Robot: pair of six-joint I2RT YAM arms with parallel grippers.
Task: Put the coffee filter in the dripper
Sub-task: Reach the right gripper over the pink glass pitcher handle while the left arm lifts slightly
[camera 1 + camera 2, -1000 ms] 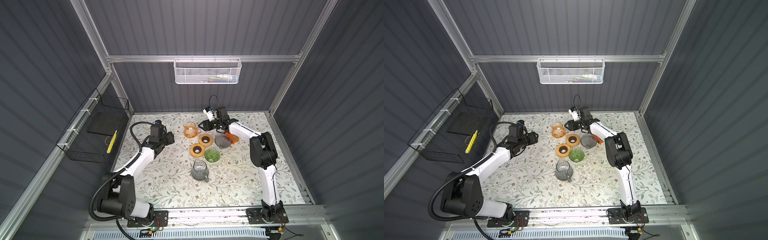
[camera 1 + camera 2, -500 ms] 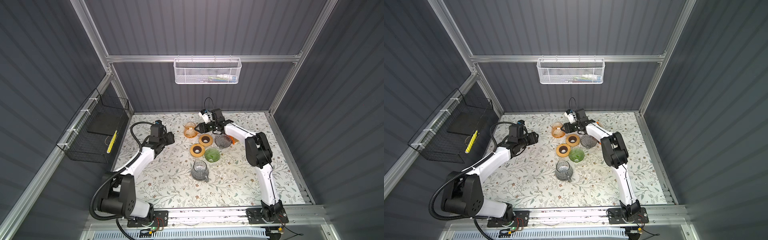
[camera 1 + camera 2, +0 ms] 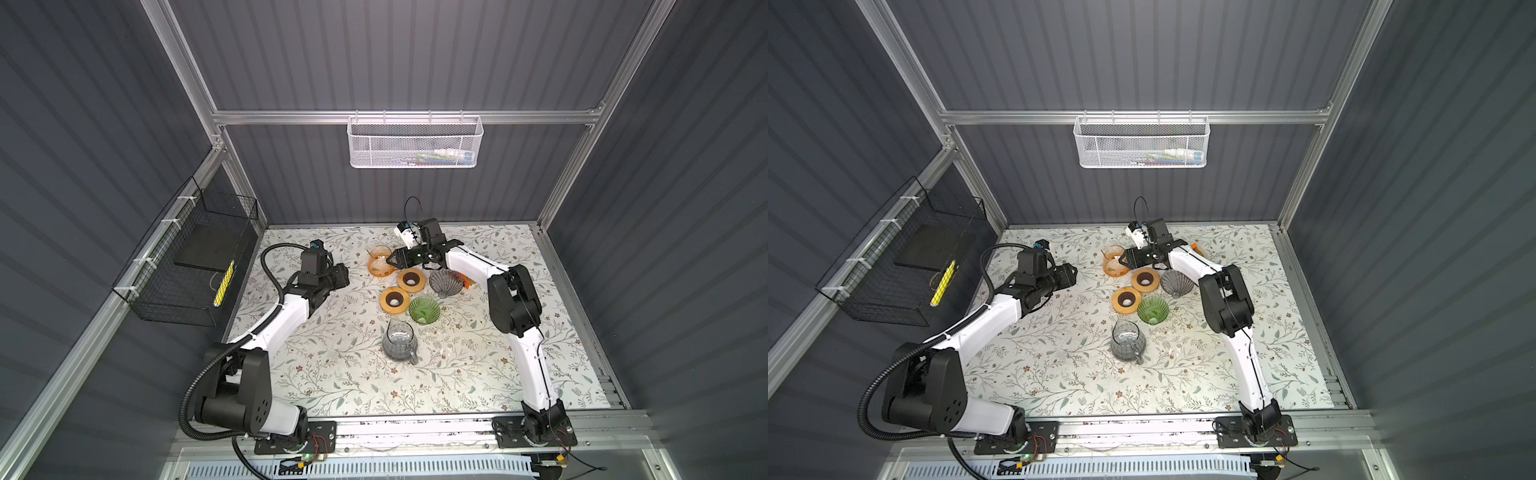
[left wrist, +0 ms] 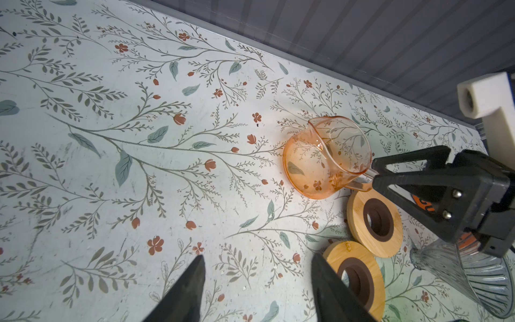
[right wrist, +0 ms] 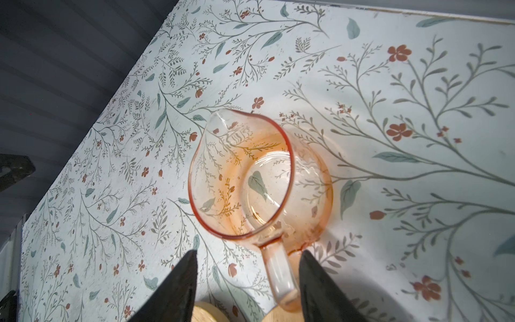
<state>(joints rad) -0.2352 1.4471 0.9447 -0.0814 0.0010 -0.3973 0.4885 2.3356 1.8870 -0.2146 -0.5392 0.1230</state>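
Note:
Two cone-shaped drippers stand mid-table in both top views: a grey ribbed glass one [image 3: 445,281] and a green glass one [image 3: 424,309]. I cannot make out a coffee filter in any view. My right gripper [image 3: 395,261] is open, low at the back of the table. Its fingers straddle the handle of an orange glass pitcher [image 5: 259,184] without closing on it; the handle lies nearer one finger. My left gripper [image 4: 257,256] is open over bare tabletop, left of the group, holding nothing.
Two wooden rings [image 3: 411,279] [image 3: 394,299] lie between the pitcher and the drippers. A grey glass pitcher [image 3: 399,343] stands nearer the front. A small orange object [image 3: 467,284] is mostly hidden by the right arm, to the right of the grey dripper. The back wall runs close behind the right gripper.
My right gripper has swung left and down from behind the grey dripper to the orange pitcher's handle. The left arm has stayed put.

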